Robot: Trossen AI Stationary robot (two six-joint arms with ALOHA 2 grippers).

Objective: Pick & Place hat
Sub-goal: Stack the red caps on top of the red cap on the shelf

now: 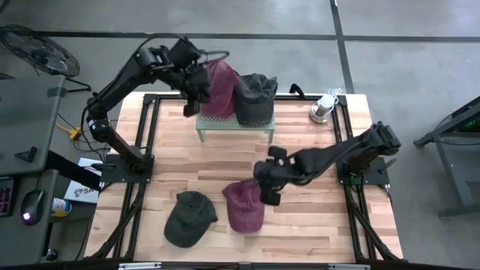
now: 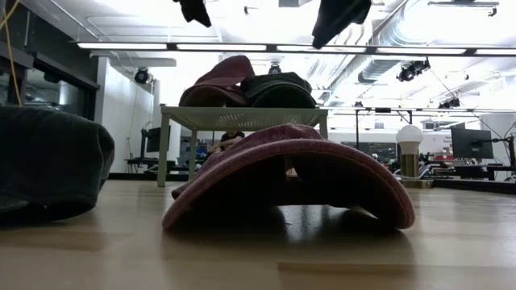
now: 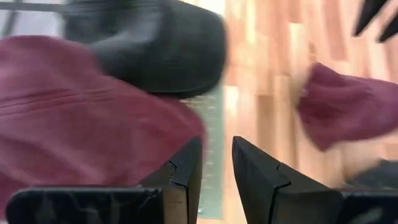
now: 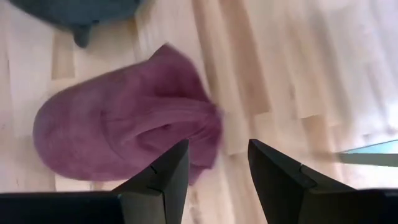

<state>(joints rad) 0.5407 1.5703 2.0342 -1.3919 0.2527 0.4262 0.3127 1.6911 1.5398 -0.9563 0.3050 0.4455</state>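
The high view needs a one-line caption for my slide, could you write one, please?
Right gripper open above a maroon cap beside a dark cap; left gripper open by two caps on the stand.

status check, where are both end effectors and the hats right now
Left end effector open, empty, beside maroon hat on rack. Right end effector open above maroon hat on table. Nothing held.
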